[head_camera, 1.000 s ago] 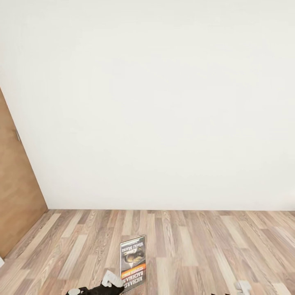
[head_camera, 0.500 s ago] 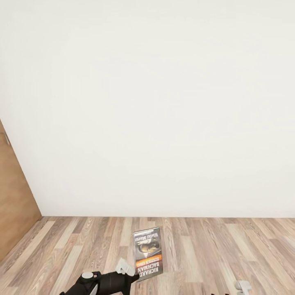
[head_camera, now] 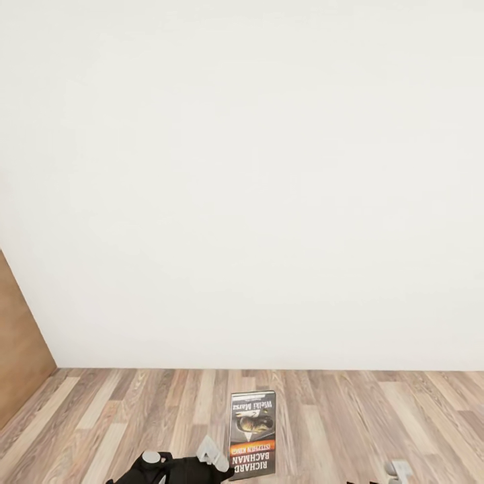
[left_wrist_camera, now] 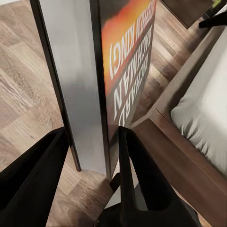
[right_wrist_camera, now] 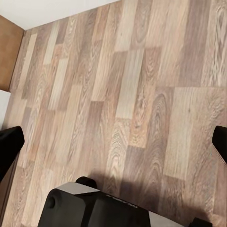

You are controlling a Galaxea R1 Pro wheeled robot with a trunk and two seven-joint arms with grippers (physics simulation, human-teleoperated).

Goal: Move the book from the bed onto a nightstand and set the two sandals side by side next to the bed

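The book (head_camera: 253, 433), dark grey cover with an orange band and white lettering, is held upright low in the head view, over the wood-plank floor (head_camera: 336, 417). My left gripper (head_camera: 216, 460) is shut on its lower edge. In the left wrist view the book (left_wrist_camera: 127, 61) stands between the two black fingers (left_wrist_camera: 38, 165) of that gripper (left_wrist_camera: 91, 135). The bed (left_wrist_camera: 203, 109) shows beyond it, pale mattress on a dark wooden frame. My right gripper (right_wrist_camera: 116, 137) is open over bare floor, and one grey fingertip (head_camera: 400, 468) shows in the head view.
A plain white wall (head_camera: 242, 188) faces me, close ahead. A brown wooden door (head_camera: 17, 356) stands at the left edge. Part of my dark base (right_wrist_camera: 94, 208) shows under the right arm.
The whole view has swung: the door slid toward the left edge and the floor line dropped. The book in my left gripper has shifted to the right in the picture.
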